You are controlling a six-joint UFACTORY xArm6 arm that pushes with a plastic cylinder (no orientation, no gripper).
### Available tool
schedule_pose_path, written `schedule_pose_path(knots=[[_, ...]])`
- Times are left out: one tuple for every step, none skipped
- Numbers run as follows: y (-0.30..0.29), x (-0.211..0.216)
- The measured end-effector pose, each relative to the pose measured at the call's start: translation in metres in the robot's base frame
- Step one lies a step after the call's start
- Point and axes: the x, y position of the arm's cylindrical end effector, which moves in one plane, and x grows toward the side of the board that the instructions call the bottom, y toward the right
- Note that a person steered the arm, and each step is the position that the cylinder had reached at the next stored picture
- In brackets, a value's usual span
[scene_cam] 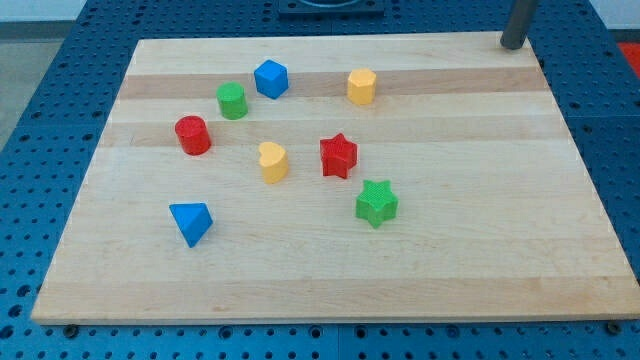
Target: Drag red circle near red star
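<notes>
Our rod has no hand to open or close, and our tip (pixel 512 45) rests at the tabletop (pixel 480 240) top right corner, well apart from the red circle (pixel 192 135) at the left, leaving the yellow block (pixel 272 161) between it and the red star (pixel 338 155).

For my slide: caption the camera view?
My tip waits at the board's top right, far from red circle and red star.

red circle (pixel 192 135) left of yellow block (pixel 272 161) and red star (pixel 338 156); my tip (pixel 512 44) at board's top right corner
</notes>
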Motion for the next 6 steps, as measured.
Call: schedule_pose_path(knots=[[0.0, 0.0], [-0.001, 0.0], [-0.007, -0.007], [-0.029, -0.013], [-0.07, -0.018], [-0.124, -0.02]])
